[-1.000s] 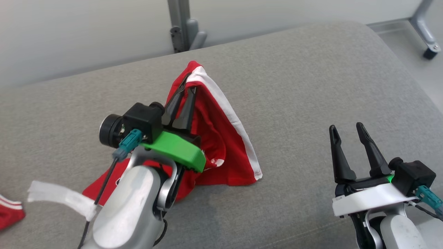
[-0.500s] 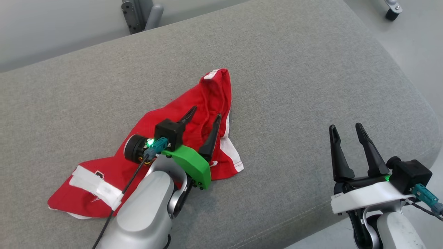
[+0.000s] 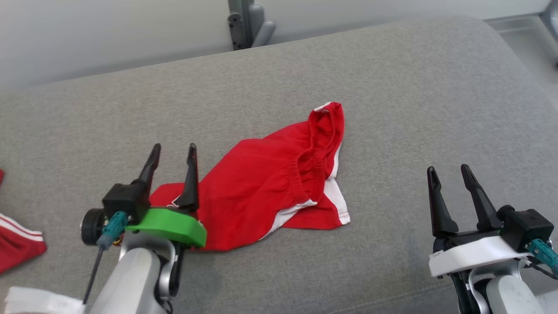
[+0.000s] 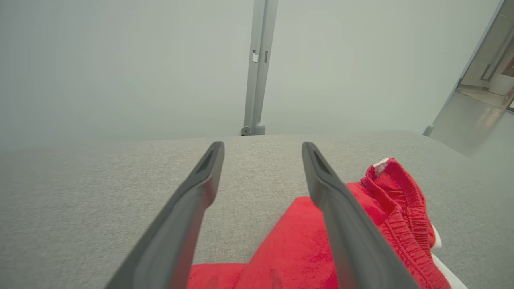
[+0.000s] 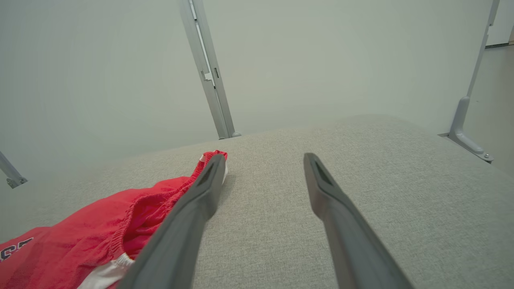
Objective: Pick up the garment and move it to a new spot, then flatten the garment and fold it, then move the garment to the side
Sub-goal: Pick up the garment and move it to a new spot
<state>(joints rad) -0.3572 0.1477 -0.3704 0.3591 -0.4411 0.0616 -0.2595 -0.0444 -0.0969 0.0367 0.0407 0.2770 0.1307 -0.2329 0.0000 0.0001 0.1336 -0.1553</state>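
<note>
The garment (image 3: pixel 266 183) is a pair of red shorts with white trim, lying crumpled on the grey cushion (image 3: pixel 392 109), its elastic waistband bunched toward the far right end. My left gripper (image 3: pixel 173 153) stands open at the garment's left edge with nothing between its fingers. In the left wrist view the garment (image 4: pixel 305 245) lies under and right of the left gripper (image 4: pixel 263 149). My right gripper (image 3: pixel 449 172) is open and empty over bare cushion, well to the right of the garment. The right wrist view shows the garment (image 5: pixel 92 237) to the left of the right gripper (image 5: pixel 264 160).
Another red cloth with white stripes (image 3: pixel 17 240) lies at the cushion's left edge. A white strip (image 3: pixel 35 301) shows at the bottom left corner. A grey metal post (image 3: pixel 246 24) stands behind the cushion, and floor (image 3: pixel 527 35) lies past its right end.
My left gripper opened and let the garment drop; it now lies crumpled on the cushion. The left arm drew back to the left, clear of it. The head camera shifted. The right gripper stayed put.
</note>
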